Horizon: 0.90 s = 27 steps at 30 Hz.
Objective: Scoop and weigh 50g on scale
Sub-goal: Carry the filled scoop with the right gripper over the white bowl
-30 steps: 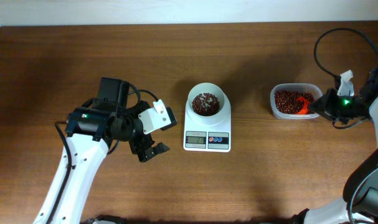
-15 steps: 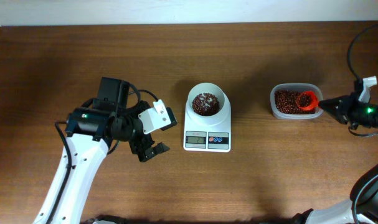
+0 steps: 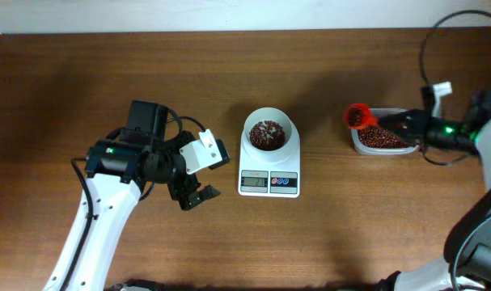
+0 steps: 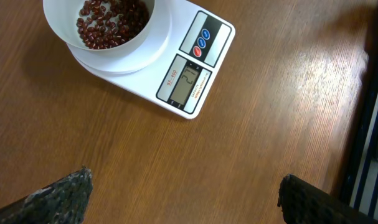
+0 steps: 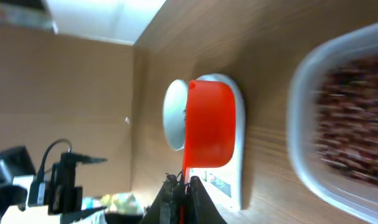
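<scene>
**Scoop held just right of the scale, bowl part-filled**

My right gripper [image 3: 388, 122] is clamped on the handle of the red scoop [image 3: 357, 115], right of the scale [image 3: 268, 183] at the bean tub's [image 3: 383, 141] scale-side edge. My left gripper [image 3: 193, 196] hangs wide open and empty, left of the scale. The scale looks light and easily nudged, its bowl [image 3: 269, 132] seemingly loose on top. I'd hold only its flat body.
</scene>
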Tool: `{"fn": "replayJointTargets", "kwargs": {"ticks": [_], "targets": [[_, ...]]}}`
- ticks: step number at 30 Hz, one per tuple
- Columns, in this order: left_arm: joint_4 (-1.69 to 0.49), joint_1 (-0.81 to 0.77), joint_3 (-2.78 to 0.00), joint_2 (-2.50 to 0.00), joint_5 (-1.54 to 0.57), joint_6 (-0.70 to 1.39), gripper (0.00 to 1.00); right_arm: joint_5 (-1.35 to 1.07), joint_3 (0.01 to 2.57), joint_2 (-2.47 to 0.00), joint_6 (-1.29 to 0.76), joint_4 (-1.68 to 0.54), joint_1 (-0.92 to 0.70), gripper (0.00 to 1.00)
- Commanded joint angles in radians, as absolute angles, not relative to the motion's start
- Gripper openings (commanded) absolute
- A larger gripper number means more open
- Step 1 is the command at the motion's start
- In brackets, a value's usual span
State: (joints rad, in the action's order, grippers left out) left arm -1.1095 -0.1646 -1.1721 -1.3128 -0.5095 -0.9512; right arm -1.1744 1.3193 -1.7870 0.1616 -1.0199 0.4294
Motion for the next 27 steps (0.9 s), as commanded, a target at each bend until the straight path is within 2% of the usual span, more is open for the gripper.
{"fn": "replayJointTargets", "kwargs": {"ticks": [1, 5, 16, 20, 26, 27], "targets": [[-1.108, -0.168, -1.169, -1.311, -0.527, -0.967, 0.99, -1.227, 1.319, -1.790, 0.179, -1.013, 0.347, 0.04], [-1.108, -0.168, -1.169, -1.311, -0.527, -0.967, 0.99, -1.227, 1.319, -1.790, 0.174, -1.002, 0.236, 0.04], [-1.108, -0.168, -1.169, -1.311, -0.527, -0.966, 0.99, -1.207, 1.319, -1.790, -0.010, -0.775, 0.023, 0.04], [-1.108, -0.168, -1.169, -1.311, -0.527, -0.967, 0.99, -1.105, 1.319, -1.790, -0.061, -0.705, -0.033, 0.04], [-1.108, -0.168, -1.169, -1.311, -0.527, -0.967, 0.99, -0.707, 1.319, -1.790, -0.056, -0.597, -0.168, 0.04], [-1.108, -0.168, -1.169, -1.311, -0.527, -0.967, 0.99, -0.699, 1.319, -1.790, -0.056, -0.592, -0.185, 0.04]]}}
